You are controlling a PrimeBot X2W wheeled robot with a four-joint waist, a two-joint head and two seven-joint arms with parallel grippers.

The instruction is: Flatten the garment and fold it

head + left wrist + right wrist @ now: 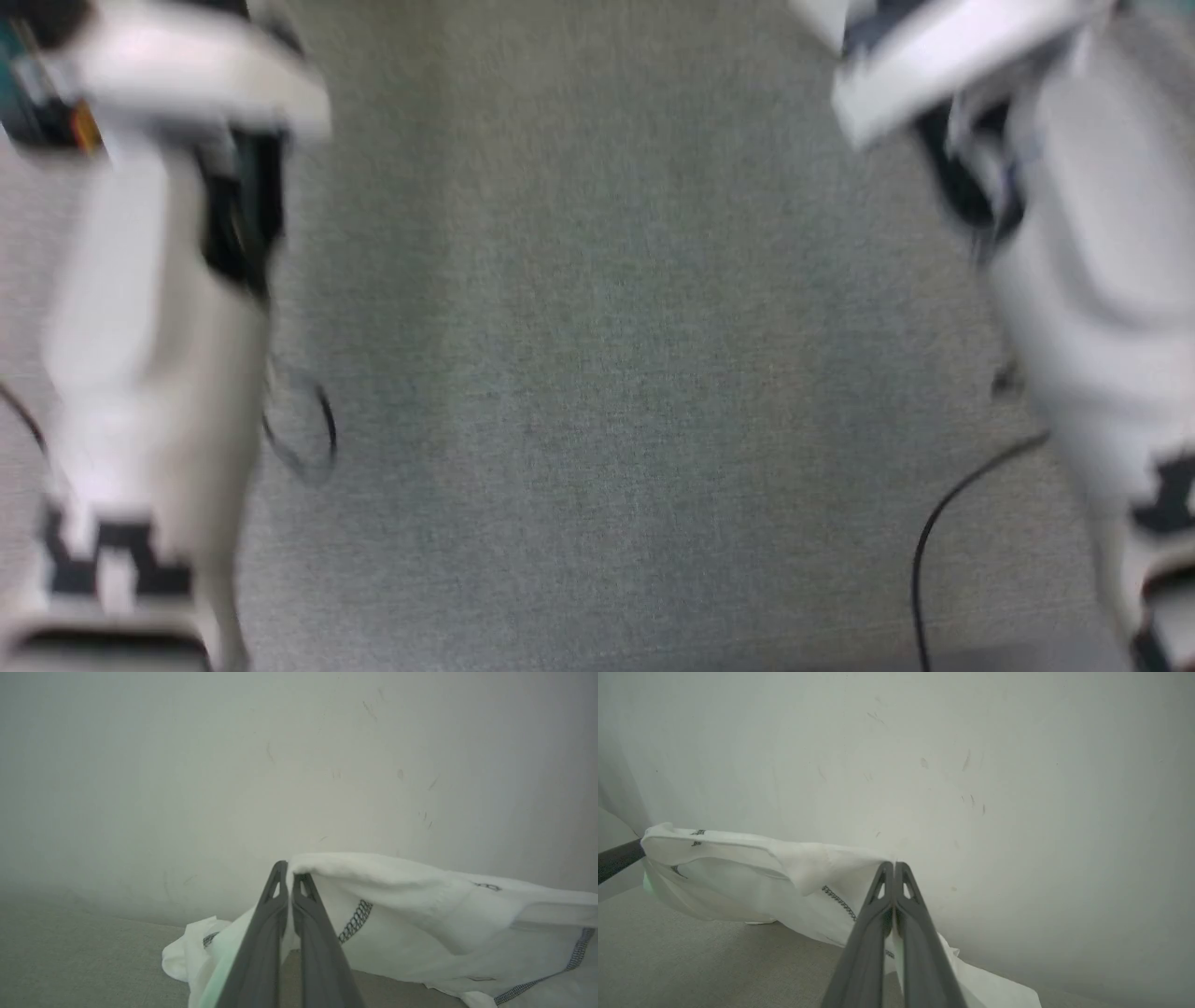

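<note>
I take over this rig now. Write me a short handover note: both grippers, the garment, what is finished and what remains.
Left gripper: shut on the garment, pinching one end of its upper edge.
Right gripper: shut on the garment, at the opposite end.
Garment: held up between the two grippers in front of a pale wall. It sags a little and its lower part hangs toward the grey surface; whether it touches cannot be judged.
Done: both ends gripped, garment lifted.
Left: lay it flat, then fold it. No fold is visible yet.
</note>
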